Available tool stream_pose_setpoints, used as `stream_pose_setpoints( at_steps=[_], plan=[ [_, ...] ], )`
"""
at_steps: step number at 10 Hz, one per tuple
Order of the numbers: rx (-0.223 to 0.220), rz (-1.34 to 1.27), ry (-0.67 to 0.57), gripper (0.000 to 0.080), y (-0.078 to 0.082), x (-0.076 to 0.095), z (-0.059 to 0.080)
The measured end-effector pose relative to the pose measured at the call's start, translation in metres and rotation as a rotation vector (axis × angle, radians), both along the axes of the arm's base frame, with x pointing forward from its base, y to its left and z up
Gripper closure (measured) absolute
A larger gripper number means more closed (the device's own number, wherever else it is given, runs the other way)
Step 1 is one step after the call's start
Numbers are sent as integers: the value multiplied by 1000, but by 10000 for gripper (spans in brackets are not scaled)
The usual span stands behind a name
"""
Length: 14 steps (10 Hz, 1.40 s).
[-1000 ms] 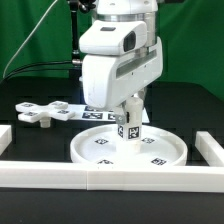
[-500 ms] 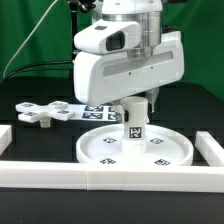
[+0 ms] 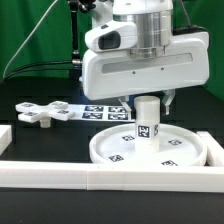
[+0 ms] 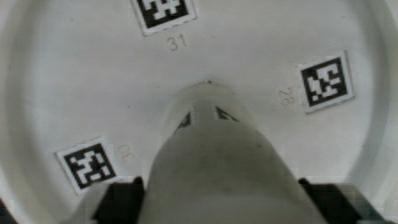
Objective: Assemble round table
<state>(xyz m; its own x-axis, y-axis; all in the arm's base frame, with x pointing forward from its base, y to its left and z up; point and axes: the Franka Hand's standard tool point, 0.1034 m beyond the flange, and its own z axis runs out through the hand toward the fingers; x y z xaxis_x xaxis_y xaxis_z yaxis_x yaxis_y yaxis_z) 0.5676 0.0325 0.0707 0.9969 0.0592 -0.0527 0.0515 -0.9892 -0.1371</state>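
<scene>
End effector (image 3: 147, 101) pinched upright cylinder leg (image 3: 148, 125), holding it plumb on round disc (image 3: 103, 151) centre, by camera-side edge of bench (image 3: 38, 140), probably for joining.

The gripper (image 3: 146, 104) is a broad white box with rounded corners and two short dark fingers (image 4: 331, 196) under it, while above the fingers sit a silver-grey round wrist collar (image 3: 150, 26), a rounded white camera pod (image 3: 107, 38) with a dark lens, and black cables (image 3: 76, 30).
</scene>
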Motion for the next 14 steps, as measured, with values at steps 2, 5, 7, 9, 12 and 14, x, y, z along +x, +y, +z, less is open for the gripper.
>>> stream_pose_setpoints(
  at_steps=[2, 5, 7, 9, 12, 14],
  plan=[
    [5, -144, 20, 390, 0, 0, 1],
    [-33, -401, 63, 390, 3, -1, -1],
    [-44, -527, 96, 390, 4, -2, -1],
    [-41, -616, 111, 390, 4, -2, -1],
    [-34, -839, 147, 390, 7, -7, -5],
    [-42, -1043, 176, 390, 9, -11, -1]
  ],
)
